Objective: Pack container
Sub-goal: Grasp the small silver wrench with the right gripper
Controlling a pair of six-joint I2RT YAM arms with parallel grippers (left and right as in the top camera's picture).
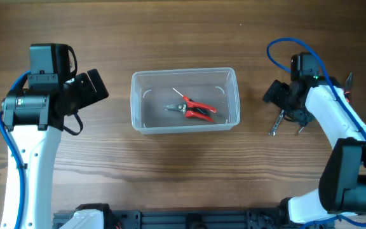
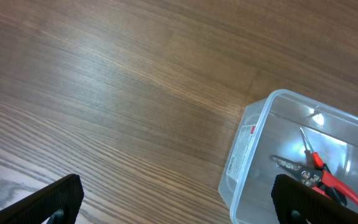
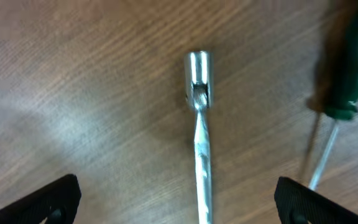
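Placement first: we find the container (image 1: pixel 183 71) at the middle of the counter (image 1: pixel 183 178), well apart from every edge. It stands upright with its top open, so either arm can reach over its rim. One pair of red-handled pliers (image 1: pixel 194 111) lies flat on its floor. We judge the packing begun but not finished, since three tools lie outside.

Those tools are toward the right edge of the counter: a chrome socket wrench (image 3: pixel 199 118) and, near it, a green-handled screwdriver (image 3: pixel 345 74), plus a pair of red-handled pliers. The first two do not touch and lie roughly parallel.

The right pincer (image 3: pixel 178 200) hangs directly above the wrench, its fingers (image 3: pixel 42 199) spread wide to either side of the shaft and touching nothing. We read this alignment as preparation for a grasp: the shaft runs between the fingers, so closing would catch it across its narrow width. The shaft is thin, smooth and flat on the wood. We expect the fingers must go right down to the counter, and slippage is a risk.

The left pincer (image 2: pixel 179 202) is held toward the left edge, also spread and empty, its camera taking in one corner of the container. We judge it parked aside so the right arm's route to the tub is unobstructed.
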